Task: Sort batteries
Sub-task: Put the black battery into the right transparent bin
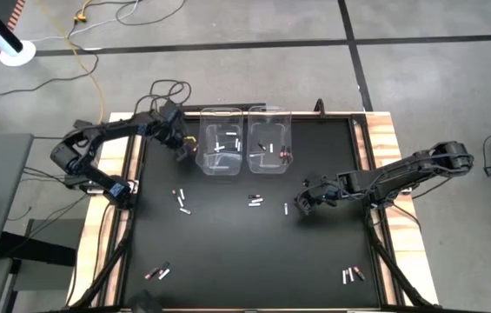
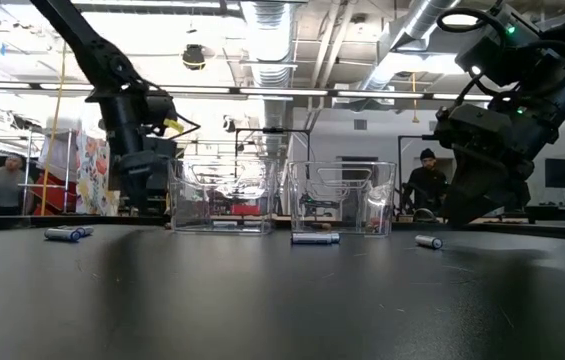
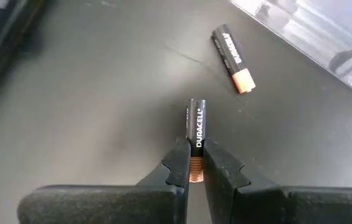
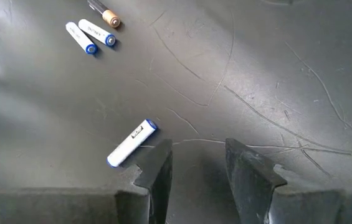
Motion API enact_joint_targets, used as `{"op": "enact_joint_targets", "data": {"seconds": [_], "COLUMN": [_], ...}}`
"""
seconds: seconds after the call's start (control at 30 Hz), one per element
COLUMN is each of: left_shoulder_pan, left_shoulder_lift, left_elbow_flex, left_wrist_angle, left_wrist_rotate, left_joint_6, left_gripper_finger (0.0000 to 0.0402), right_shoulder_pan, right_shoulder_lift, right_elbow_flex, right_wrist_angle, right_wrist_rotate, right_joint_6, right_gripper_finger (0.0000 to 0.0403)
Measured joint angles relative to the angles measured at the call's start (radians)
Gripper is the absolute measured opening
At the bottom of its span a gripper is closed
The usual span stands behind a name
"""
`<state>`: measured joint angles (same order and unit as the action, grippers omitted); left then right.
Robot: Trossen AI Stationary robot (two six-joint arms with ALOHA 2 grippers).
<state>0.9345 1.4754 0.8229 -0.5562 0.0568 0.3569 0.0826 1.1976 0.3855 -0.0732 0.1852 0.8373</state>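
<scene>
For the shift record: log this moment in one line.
left gripper: shut on black-and-copper battery, beside left bin | right gripper: open above mat, white battery beside its fingers

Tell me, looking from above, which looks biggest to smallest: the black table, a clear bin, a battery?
1. black table
2. clear bin (its neighbour bin looks alike)
3. battery, tiny

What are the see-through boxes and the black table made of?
The boxes look like clear hard plastic: you can see batteries and the room through their shiny walls. The table top looks like dark matte rubber or plastic, covered in thin pale scratches. I can't tell which.
</scene>
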Motion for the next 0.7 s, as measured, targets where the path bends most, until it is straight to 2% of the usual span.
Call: {"op": "enact_joint_targets", "data": {"seconds": [0.37, 0.7], "left_shoulder_pan": [0.023, -0.008], "left_shoulder_lift": [0.000, -0.001], "left_elbow_flex": [0.226, 0.499], "left_wrist_angle": [-0.191, -0.231], "left_wrist_rotate": [-0.027, -0.047], "left_joint_6": [0.044, 0.091], "left_gripper_finger": [0.0023, 0.0023], "right_shoulder_pan": [0.000, 0.000], "right_shoulder_lift": [0.000, 0.000], "right_elbow_flex": [0.000, 0.000], "right_wrist_angle": [-0.001, -0.001], "right_wrist_rotate": [0.000, 0.000], "right_joint_6": [0.000, 0.004], "right_gripper_finger": [0.0163, 0.0163]}}
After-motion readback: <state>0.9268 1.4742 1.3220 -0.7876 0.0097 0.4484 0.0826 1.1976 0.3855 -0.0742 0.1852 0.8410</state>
